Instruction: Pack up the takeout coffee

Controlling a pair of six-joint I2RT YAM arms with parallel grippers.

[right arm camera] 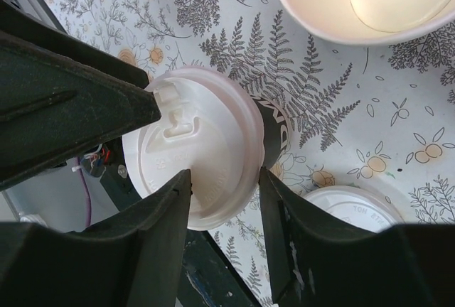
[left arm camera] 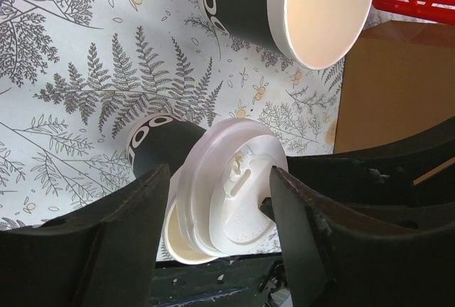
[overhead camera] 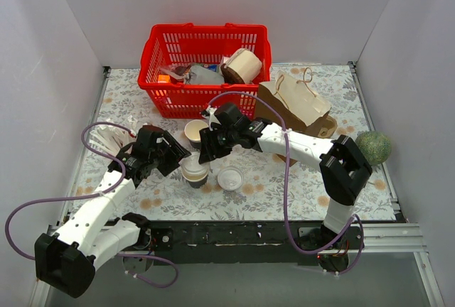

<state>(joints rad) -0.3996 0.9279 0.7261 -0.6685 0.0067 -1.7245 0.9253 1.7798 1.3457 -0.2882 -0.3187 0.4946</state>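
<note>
Black on white: flanks the lid (right arm camera: 192, 143) rim with the left pincer (left arm camera: 220, 179), jaws apart and seemingly touching it; cannot tell whether clamped. Straddles the lid rim with the right pincer (right arm camera: 224, 175) too, jaws apart. Stands on the bench (overhead camera: 284, 193) between both: takeout coffee (overhead camera: 194, 172), near the lidless cup (overhead camera: 195, 133). Probably handles light, thin-walled, crushable; lid slick, sitting askew. Best gripped low on the dark wall.

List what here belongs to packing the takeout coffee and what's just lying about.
Job: takeout coffee, lidded; left gripper and right gripper, both at it; brown paper bag, probably where it goes.
Lying about: lidless cup; loose lid; green round thing; red basket with odds and ends, unless it's the target.
</note>
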